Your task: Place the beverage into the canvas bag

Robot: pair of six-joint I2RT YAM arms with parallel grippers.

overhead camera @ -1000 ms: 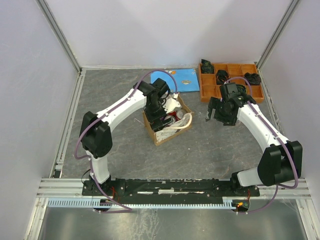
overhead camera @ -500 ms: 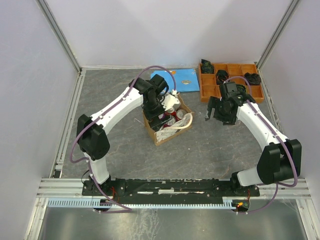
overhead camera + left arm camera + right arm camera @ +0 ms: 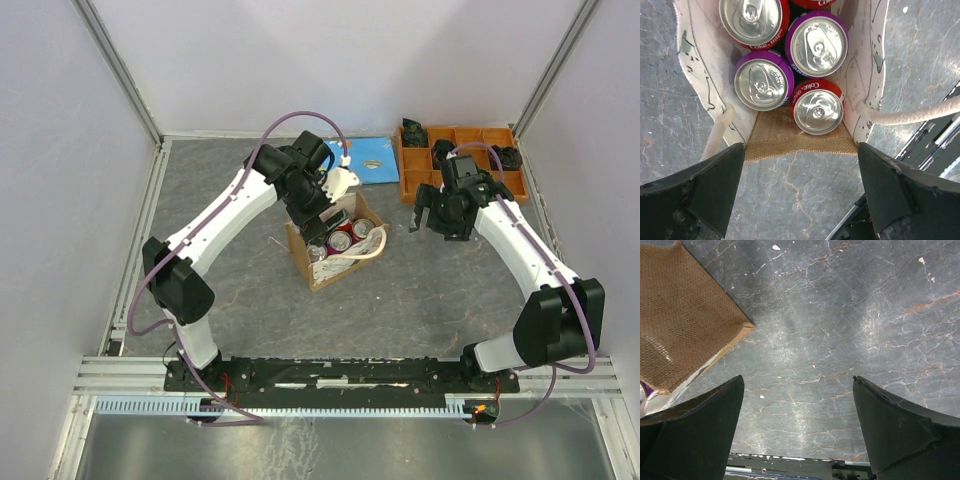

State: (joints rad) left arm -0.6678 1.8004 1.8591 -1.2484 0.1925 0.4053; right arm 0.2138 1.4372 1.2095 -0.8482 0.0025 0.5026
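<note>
- When we look down from above, our left gripper [image 3: 320,220] hangs right over the canvas bag [image 3: 327,272].
- The bag stands open near the middle of the grey table [image 3: 430,300].
- The left gripper's fingers [image 3: 700,190] are spread wide, and nothing is between them.
- The drink cans [image 3: 341,240] are inside the bag, standing up with their silver tops showing.
- From the left wrist we see a red Coke can [image 3: 817,110] touching the brown end wall, and a purple can [image 3: 762,84] pressed beside it.
- More red and purple cans sit behind those two.
- A cream rope handle [image 3: 910,115] flops over the bag's side.
- Our right gripper [image 3: 443,222] hovers beside the bag, over bare table.
- Its fingers [image 3: 900,430] are also spread wide and hold nothing.
- An orange tray [image 3: 400,170] sits in the far right corner, with small dark things in it.
</note>
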